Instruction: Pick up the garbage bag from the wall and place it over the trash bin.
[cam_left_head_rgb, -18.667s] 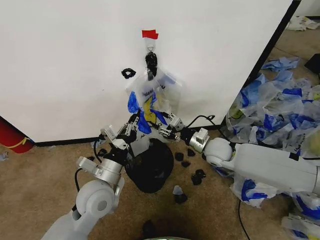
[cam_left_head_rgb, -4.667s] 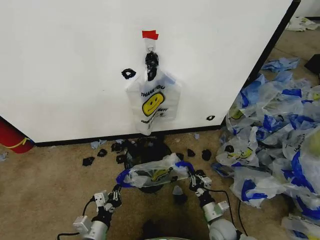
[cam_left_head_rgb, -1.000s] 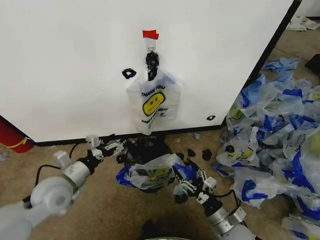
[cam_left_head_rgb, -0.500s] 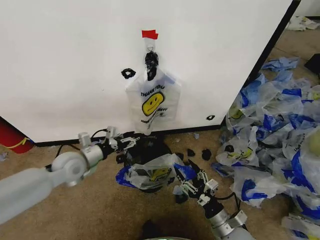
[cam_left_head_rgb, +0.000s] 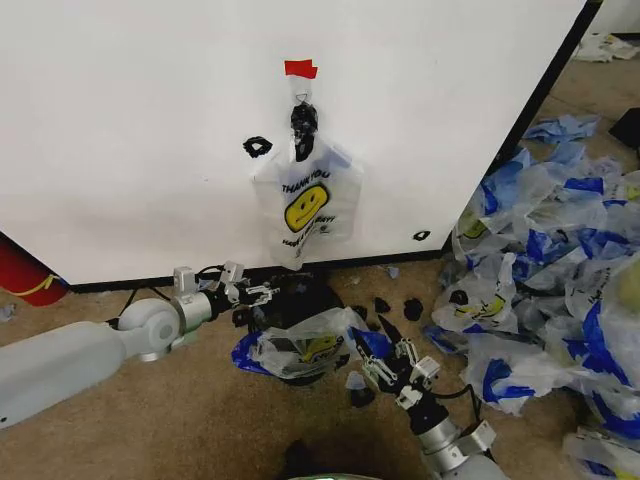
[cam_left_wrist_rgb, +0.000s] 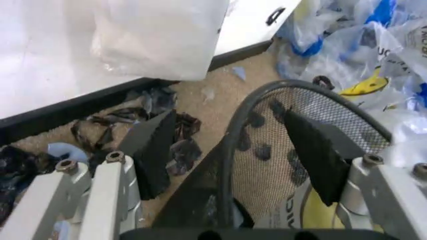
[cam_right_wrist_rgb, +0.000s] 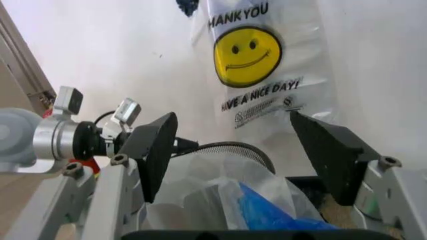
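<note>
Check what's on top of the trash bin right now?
A garbage bag lies crumpled over the near part of the trash bin; its far rim and mesh wall stay uncovered. The bin's inside under the bag is hidden. Left gripper is open at the far rim, right gripper open beside the bag.

You are looking down at tan carpet (cam_left_head_rgb: 120, 420) strewn with small black scraps (cam_left_head_rgb: 412, 309). A heap of crumpled white and blue plastic bags (cam_left_head_rgb: 560, 270) covers the floor on the right, and a red rounded object (cam_left_head_rgb: 25, 272) sits far left.
</note>
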